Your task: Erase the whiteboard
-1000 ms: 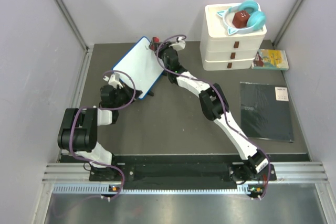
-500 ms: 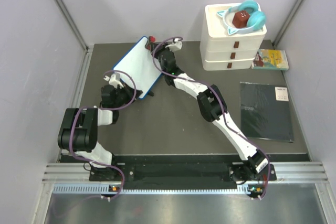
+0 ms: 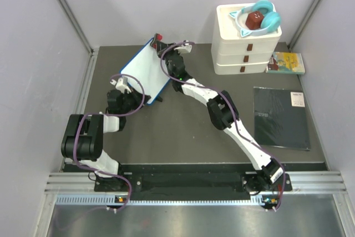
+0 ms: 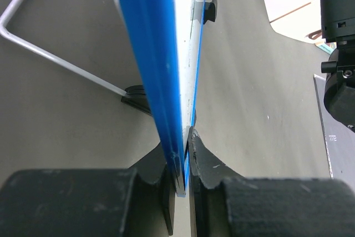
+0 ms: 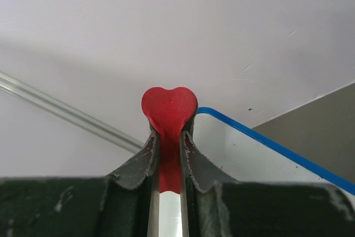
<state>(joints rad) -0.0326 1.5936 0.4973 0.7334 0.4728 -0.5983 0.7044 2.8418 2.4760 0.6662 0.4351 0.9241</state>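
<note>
Whiteboard (image 3: 145, 70), blue frame, stands tilted at the far left of the dark tabletop (image 3: 177, 131), with its white face turned toward the right arm. Left end effector (image 4: 182, 162) is clenched on the board's near lower edge, one finger on each side of the blue frame. In the left wrist view a bent metal stand rod (image 4: 55, 59) runs off behind the board, and a small black foot (image 4: 208, 8) sticks out on the white side. Right end effector (image 5: 169, 137) is up at the board's far top corner, clamped on a red heart-shaped eraser (image 5: 169, 106). The heart pokes out past the fingertips, just beside the rounded blue corner; can't tell if it touches the board. Well apart on the right is a stack of white drawers (image 3: 247, 54) at the back, with teal cat-ear headphones (image 3: 270, 20) and a dark red block (image 3: 255, 20) on top. A yellow booklet (image 3: 287, 62) lies just right of the stack. A flat black pad (image 3: 282, 117) lies near the right edge.
</note>
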